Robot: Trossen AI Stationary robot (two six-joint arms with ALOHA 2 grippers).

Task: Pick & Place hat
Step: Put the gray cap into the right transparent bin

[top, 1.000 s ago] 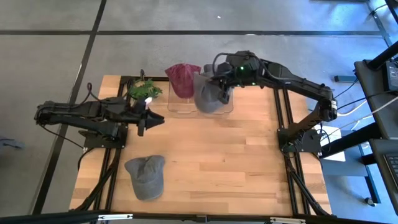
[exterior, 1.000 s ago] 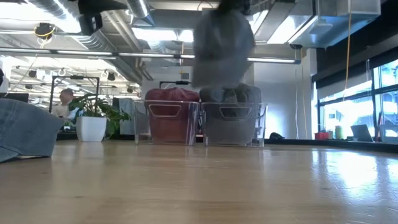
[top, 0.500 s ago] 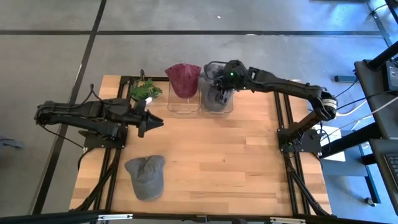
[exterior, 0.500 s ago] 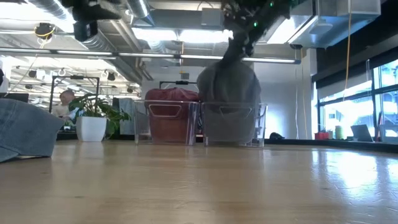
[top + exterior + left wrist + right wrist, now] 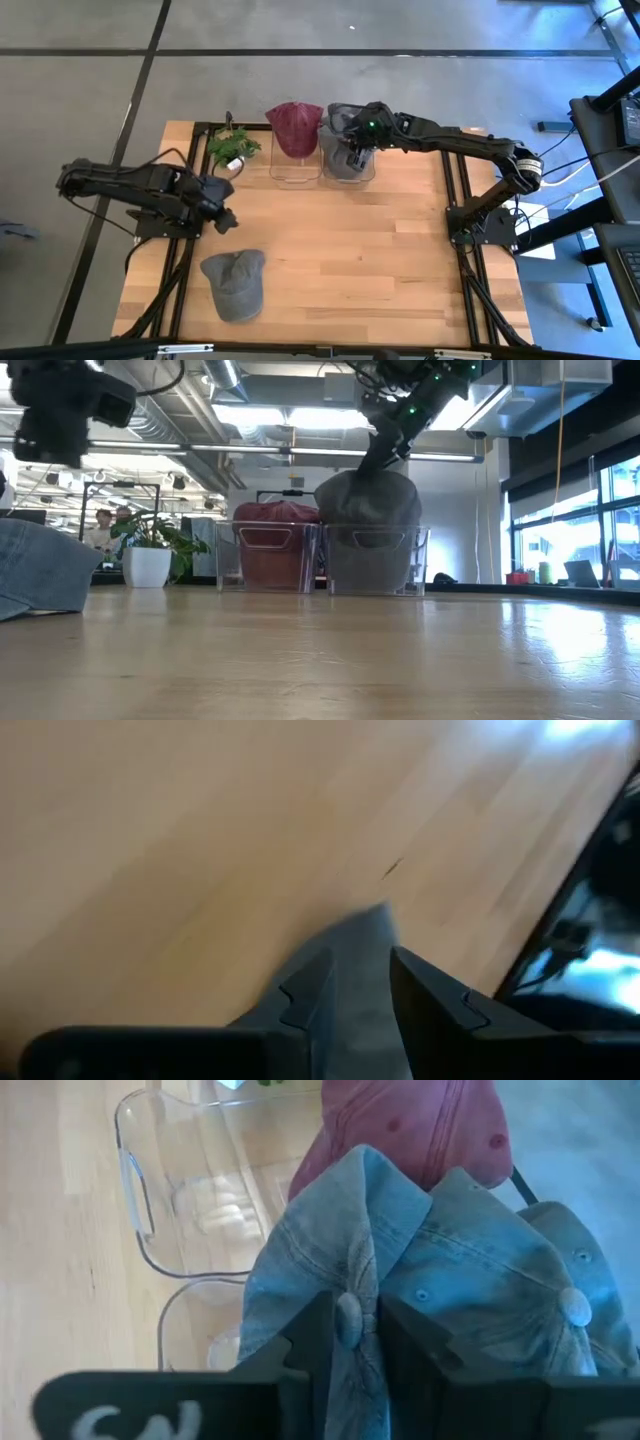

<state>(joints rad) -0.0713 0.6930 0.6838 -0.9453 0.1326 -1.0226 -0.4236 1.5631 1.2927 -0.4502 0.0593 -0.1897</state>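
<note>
**Grey-blue cap being set into the right-hand clear bin**

The right gripper is pinched on the crown of a soft grey-blue denim cap, its two dark fingers pressed into the fabric on either side of the top button. In the high view the right gripper hangs directly over the right-hand clear plastic bin at the far edge of the light wooden table. The low view shows the cap bulging above the bin's rim, on top of other grey-blue caps already inside, so by my reading this is the placing step, nearly finished. The next move calls for spreading the fingers and lifting straight up, so the cloth does not drag back out.

The neighbouring clear plastic bin touches or nearly touches this one and holds a dark red cap; a sideways exit risks catching its wall. A small green potted plant stands just beside that bin on the left.

The left gripper is moving down over the table's left side, pointing down near a second grey-blue cap lying flat close to the front left corner; its fingers stand a little apart with nothing between them. That cap looks like the next pick. Open board lies between it and the bins, though it sits near the table edge and the black frame rails.
</note>
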